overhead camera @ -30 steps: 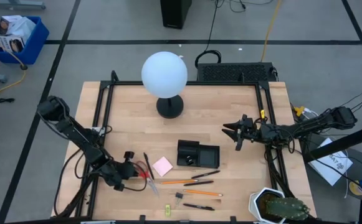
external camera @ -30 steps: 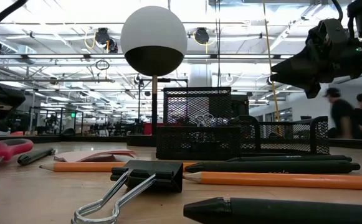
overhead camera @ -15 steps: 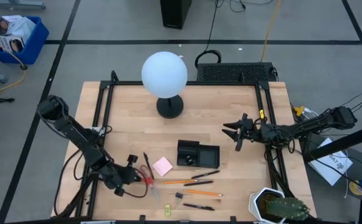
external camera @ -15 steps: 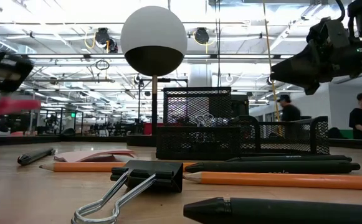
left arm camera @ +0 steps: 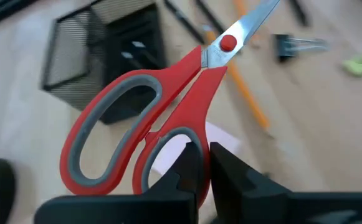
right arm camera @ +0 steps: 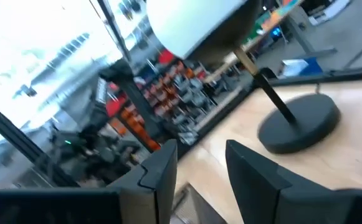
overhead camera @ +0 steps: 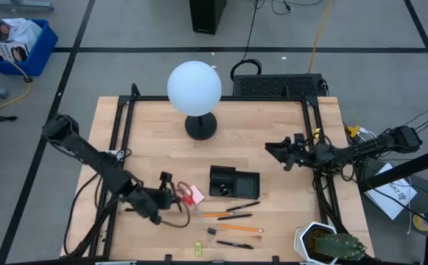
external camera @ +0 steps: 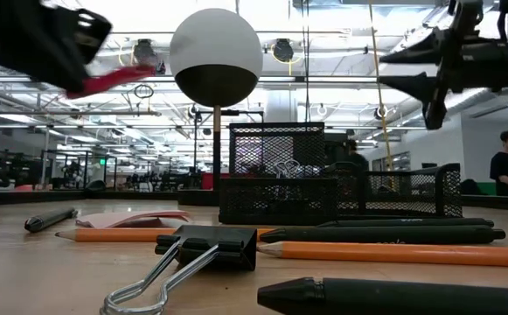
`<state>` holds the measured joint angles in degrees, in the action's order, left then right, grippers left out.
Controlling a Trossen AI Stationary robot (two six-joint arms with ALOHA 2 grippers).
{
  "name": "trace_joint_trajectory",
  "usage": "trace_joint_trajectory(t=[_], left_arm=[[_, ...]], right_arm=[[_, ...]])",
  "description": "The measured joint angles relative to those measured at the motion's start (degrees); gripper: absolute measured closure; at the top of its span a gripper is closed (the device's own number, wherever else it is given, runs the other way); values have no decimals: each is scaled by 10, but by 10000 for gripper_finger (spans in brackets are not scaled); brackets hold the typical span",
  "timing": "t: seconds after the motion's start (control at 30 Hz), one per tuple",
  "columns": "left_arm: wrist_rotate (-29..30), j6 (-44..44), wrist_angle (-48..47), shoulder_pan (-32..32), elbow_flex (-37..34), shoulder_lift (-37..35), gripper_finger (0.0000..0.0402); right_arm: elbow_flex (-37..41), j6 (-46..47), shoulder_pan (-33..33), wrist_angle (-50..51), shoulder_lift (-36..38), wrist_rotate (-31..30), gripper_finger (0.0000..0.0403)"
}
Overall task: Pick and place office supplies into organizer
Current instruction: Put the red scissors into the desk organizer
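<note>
near: your binder clip [external camera: 203,248], pens [external camera: 385,234] and pencils [external camera: 393,253] lie on table [overhead camera: 258,140] | mid: your left pincer [overhead camera: 171,193] clamped on red-handled scissors [left arm camera: 162,118], lifted over pink sticky-note pad [overhead camera: 197,196], just beside organizer [overhead camera: 233,182] | far: your right pincer [overhead camera: 271,149] spread, holding nothing, beyond organizer | lamp [overhead camera: 194,87] at back

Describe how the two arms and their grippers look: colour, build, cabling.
Both arms are dark, slim, jointed links with black cables trailing at their bases. The left gripper and right gripper are black two-finger units; the wrist views show flat, matte black fingers. No markings are readable.
</note>
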<state>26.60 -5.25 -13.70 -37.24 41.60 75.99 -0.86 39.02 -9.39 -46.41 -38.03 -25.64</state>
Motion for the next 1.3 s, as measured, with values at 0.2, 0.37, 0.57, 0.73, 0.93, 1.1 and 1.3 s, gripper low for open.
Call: trace_joint_trajectory(t=[0.2, 0.37, 0.57, 0.73, 0.93, 1.1, 1.3], left_arm=[[-28, 65, -3, 76, 14, 0, 378], [-43, 127, -3, 115, 38, 0, 386], [-131, 167, -8, 154, 78, 0, 369], [-186, 205, -16, 199, 109, -1, 384], [-237, 226, -33, 251, 126, -1, 383], [-284, 222, -29, 276, 126, -1, 366], [-288, 221, -28, 281, 126, -1, 386]], right_arm=[[0, -16, -2, -64, -2, 2, 272], [-4, -11, -14, -101, -26, 3, 284], [-52, -6, -19, -97, -94, 34, 285], [-116, 30, -8, -82, -190, 33, 241], [-195, 67, 1, -81, -300, 33, 149], [-261, 98, 10, -81, -380, 33, 99], [-333, 97, 12, -78, -462, 39, 98]])
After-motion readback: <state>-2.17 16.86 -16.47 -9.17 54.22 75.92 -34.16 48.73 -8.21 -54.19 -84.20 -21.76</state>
